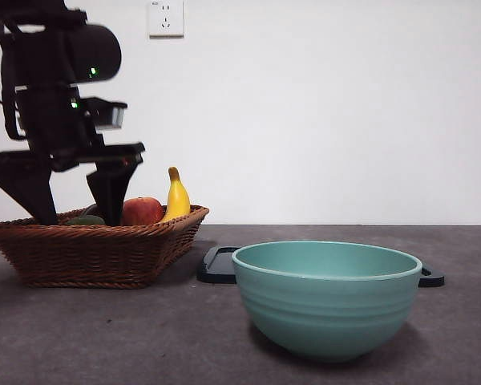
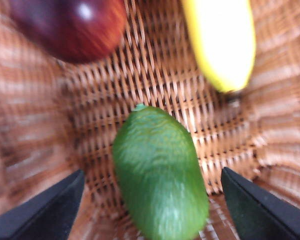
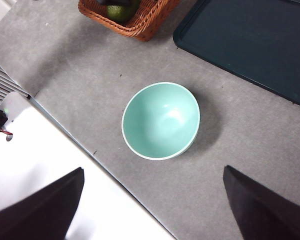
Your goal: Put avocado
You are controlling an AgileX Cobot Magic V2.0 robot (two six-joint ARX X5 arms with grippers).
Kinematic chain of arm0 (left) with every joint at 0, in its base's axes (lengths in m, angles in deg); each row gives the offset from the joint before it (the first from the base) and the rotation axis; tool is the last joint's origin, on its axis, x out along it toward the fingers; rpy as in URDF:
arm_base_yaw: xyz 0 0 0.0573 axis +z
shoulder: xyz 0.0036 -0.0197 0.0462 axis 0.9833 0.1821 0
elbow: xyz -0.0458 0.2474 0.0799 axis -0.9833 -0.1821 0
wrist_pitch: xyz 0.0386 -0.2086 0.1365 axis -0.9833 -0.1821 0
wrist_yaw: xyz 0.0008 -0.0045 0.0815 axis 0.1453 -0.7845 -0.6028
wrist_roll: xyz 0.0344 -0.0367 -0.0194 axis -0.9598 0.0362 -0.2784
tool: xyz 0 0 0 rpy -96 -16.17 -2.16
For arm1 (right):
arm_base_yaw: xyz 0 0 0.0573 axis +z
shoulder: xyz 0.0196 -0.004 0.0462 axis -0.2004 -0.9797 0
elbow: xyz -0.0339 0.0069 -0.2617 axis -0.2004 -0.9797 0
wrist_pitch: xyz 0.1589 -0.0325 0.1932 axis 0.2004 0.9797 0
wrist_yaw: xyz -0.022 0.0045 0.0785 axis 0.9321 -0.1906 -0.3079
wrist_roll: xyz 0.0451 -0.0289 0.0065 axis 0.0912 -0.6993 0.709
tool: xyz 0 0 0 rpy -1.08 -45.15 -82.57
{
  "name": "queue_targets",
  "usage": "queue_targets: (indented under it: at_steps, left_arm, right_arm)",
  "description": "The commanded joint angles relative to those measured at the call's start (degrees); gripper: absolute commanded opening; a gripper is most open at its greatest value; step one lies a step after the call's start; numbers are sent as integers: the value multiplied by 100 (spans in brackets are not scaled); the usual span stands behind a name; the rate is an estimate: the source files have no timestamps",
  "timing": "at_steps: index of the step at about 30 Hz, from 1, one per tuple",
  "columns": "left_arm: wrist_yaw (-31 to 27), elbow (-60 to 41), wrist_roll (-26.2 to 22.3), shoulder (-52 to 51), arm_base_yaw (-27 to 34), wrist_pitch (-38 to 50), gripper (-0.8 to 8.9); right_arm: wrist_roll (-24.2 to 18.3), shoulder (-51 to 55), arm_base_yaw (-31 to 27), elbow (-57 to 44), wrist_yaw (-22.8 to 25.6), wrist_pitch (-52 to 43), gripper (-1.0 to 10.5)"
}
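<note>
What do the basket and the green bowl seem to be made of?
The basket looks like woven wicker or rattan: brown strands cross in a visible weave, close up in the left wrist view. The bowl seems to be glazed ceramic, though it may be plastic: smooth pale green with a soft sheen, faint ridges around its outside and a lighter rim.

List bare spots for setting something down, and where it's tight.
Free: the teal bowl is empty inside; the dark tray behind it shows nothing on it; bare grey table lies between the wicker basket and the bowl. Crowded: the basket holds the avocado, apple and banana, with the open left gripper lowered around the avocado.
</note>
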Motion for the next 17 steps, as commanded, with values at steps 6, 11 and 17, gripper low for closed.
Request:
queue_targets:
  at_steps: [6, 11, 17]
  left_arm:
    - [-31, 146, -44, 317, -66, 234, 430]
    - [-31, 146, -44, 413, -66, 188, 358]
    - [-31, 146, -42, 413, -70, 184, 251]
  right_arm:
    - [-7, -37, 26, 98, -13, -76, 447]
    - [-7, -37, 26, 96, -13, -92, 447]
    - [-7, -37, 26, 96, -13, -98, 447]
